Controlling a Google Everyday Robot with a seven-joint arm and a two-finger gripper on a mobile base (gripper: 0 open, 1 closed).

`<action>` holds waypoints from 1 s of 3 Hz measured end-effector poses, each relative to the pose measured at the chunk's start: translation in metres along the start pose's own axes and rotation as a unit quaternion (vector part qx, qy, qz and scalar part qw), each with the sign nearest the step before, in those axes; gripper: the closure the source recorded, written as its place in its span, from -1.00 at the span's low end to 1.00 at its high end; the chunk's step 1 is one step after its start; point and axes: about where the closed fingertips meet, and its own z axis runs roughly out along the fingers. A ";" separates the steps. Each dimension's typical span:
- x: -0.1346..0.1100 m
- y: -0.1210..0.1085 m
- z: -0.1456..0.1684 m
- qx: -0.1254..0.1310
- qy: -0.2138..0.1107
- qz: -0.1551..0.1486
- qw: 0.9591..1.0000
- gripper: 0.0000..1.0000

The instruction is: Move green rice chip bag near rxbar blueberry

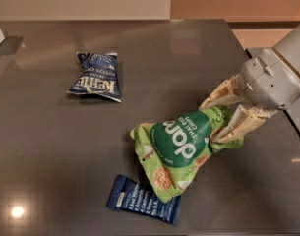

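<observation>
Dark grey desk (pixel 51 171) filled the view, glossy enough to throw back the lights, with a pale wall behind it. Our claw (pixel 212 123) stood over the right part of the desk. Its two tan fingers (pixel 238 125) were opening around the crumpled end of the green bag (pixel 176 149), with only bunched foil between them.

From the claw the bag ran out leftward and toward us, printed face up and lettering upside down. Its far corner overlapped the near end of the rxbar (pixel 139 200), which lay flat, left of the claw and nearer to us. We could not tell whether the bag rested on the desk or hung just above it. Far to the claw's left, toward the wall, lay the Kettle bag (pixel 96 76), well apart from both.

We judged the bag light, soft and air-filled, with brittle chips inside, so a squeeze on the belly might crush them. The gathered end seam was the sound place to grip, as the claw had held it. Slick foil could slip from the fingers, though, and the loose body would swing or fold when carried.
</observation>
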 end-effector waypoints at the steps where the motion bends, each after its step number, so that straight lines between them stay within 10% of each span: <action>1: 0.001 0.008 0.006 -0.006 -0.011 -0.003 1.000 -0.23; 3: 0.000 0.009 0.008 -0.008 -0.022 -0.005 1.000 -1.00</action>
